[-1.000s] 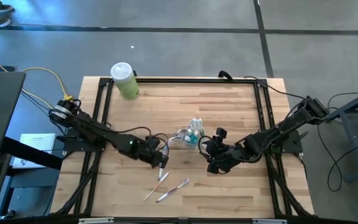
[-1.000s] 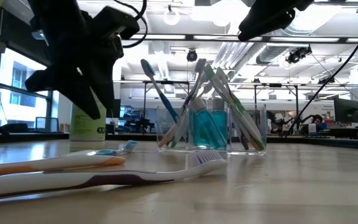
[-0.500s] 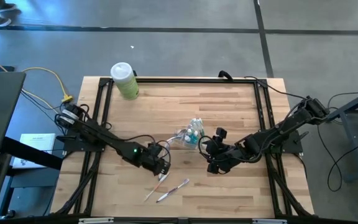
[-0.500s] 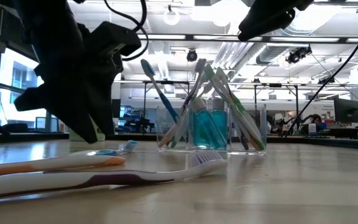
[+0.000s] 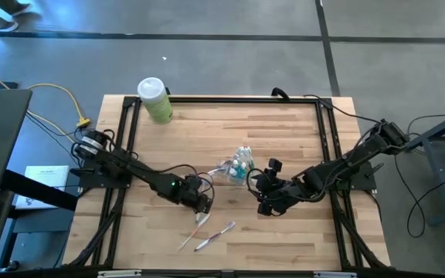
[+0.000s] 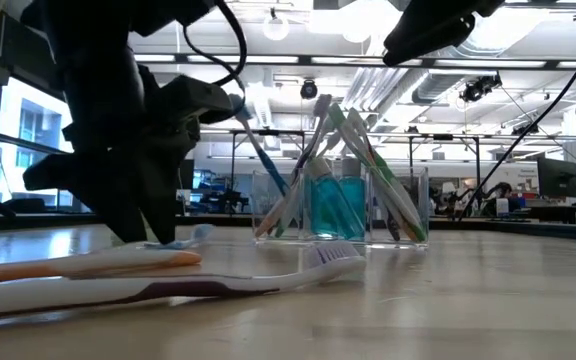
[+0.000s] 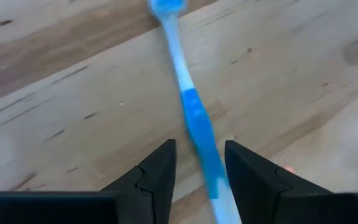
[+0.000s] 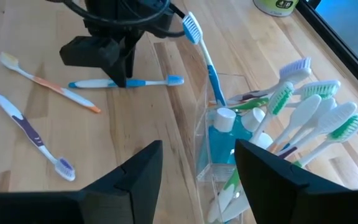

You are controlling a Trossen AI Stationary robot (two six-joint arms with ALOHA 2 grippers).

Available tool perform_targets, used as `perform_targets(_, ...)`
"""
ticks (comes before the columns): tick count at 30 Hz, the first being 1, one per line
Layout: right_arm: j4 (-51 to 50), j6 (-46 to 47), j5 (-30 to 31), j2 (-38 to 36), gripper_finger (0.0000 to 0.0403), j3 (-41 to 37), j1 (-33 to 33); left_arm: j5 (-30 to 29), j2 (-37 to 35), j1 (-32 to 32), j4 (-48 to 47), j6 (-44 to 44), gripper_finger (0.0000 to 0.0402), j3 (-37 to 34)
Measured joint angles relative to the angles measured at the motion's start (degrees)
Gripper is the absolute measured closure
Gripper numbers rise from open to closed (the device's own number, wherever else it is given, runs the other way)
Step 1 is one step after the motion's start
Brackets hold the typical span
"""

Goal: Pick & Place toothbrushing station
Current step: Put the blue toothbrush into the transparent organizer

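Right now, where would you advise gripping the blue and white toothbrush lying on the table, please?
Grip the blue toothbrush at its blue mid-handle, coming straight down from above. It lies flat on the table, and the left claw is open, astride that narrow section.

I see a pale wooden table point(image 5: 284, 139) carrying a clear cup point(image 5: 236, 167) of toothbrushes at centre. Three loose toothbrushes point(image 5: 207, 229) lie near its front edge, a green bottle point(image 5: 154, 100) at the back-left corner.
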Motion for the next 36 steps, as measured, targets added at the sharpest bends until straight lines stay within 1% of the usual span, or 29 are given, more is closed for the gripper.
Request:
perform_targets(5, -0.2, 0.0, 0.0, 0.0, 0.0210, 0.0, 0.0, 2.9, 2.5, 0.9, -0.1, 0.0, 0.0266, 0.0)
perform_targets(10, -0.2, 0.0, -0.9, 0.0, 0.0210, 0.0, 0.0, 3.4, 2.7, 1.0, -1.6, 1.0, 0.0273, 0.0)
perform_targets(13, -0.2, 0.0, -1.2, 0.0, 0.0210, 0.0, 0.0, 4.1, 2.8, 0.8, -3.7, 0.4, 0.0303, 0.0)
perform_targets(18, -0.2, 0.0, -1.2, 0.0, 0.0210, 0.0, 0.0, 5.0, 2.8, 0.2, -5.0, 1.5, 0.0376, -0.1)
perform_targets(20, -0.2, 0.0, -1.2, 0.0, 0.0210, 0.0, 0.0, 5.5, 2.7, 0.2, -6.4, 1.4, 0.0390, -0.1)
perform_targets(25, -0.2, 0.1, -1.1, 0.0, 0.0210, 0.0, 0.6, 6.0, 1.8, -0.7, -6.8, 2.2, 0.0396, -0.2)
perform_targets(29, -0.2, 0.3, -0.9, 0.0, 0.0210, 0.0, 1.2, 3.0, -1.7, -2.8, -7.1, 2.8, 0.0397, -0.3)
perform_targets(32, -0.2, 0.3, -0.8, 0.0, 0.0210, 0.0, 1.6, 0.2, -5.1, -4.9, -9.0, 2.5, 0.0398, -0.8)
perform_targets(36, -0.2, 0.3, -0.5, 0.0, 0.0210, 0.0, 1.6, -1.5, -9.4, -7.8, -8.9, 1.1, 0.0398, -0.4)
